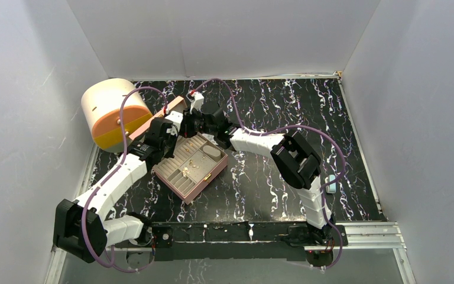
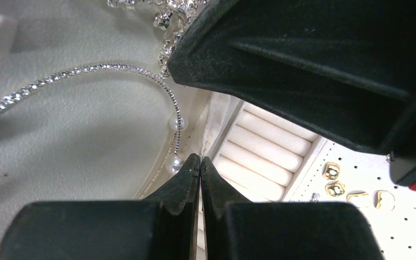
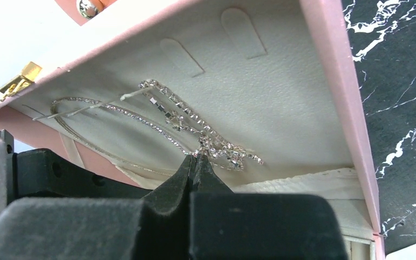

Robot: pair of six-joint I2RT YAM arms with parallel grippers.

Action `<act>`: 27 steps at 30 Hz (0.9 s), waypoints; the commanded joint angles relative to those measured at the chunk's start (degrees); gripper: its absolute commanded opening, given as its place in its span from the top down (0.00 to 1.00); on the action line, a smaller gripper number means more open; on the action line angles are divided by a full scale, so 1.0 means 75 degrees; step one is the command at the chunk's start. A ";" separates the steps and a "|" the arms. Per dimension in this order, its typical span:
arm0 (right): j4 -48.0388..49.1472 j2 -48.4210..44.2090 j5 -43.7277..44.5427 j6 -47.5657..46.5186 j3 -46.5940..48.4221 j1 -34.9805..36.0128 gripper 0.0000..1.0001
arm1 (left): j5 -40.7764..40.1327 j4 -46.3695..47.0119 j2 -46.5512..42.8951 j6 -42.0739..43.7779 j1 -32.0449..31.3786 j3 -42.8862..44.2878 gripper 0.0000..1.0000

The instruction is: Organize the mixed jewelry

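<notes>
My right gripper (image 3: 195,160) has its jaws pressed together at the tips, pinching the rhinestone chain (image 3: 220,149) that hangs against the cream lining of the raised lid (image 3: 330,81) of the pink box (image 1: 198,188). My left gripper (image 2: 200,162) is closed as well, with nothing visible between the jaws. Its tips are just beside a pearl on the thin sparkling hoop (image 2: 103,67), which lies on that same lining. Gold studs (image 2: 331,171) sit on the perforated tray (image 2: 411,227) in the box base.
</notes>
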 commanded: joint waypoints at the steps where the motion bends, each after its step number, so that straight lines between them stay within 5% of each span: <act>1: -0.0017 0.0121 0.0302 -0.0231 0.0395 -0.0005 0.95 | 0.0282 -0.0017 -0.0351 -0.0036 -0.0019 0.0093 1.00; 27: -0.0041 -0.1059 0.0346 0.0282 -0.0685 -0.0001 0.54 | 0.0205 0.0028 -0.0431 -0.0181 -0.0011 0.0196 1.00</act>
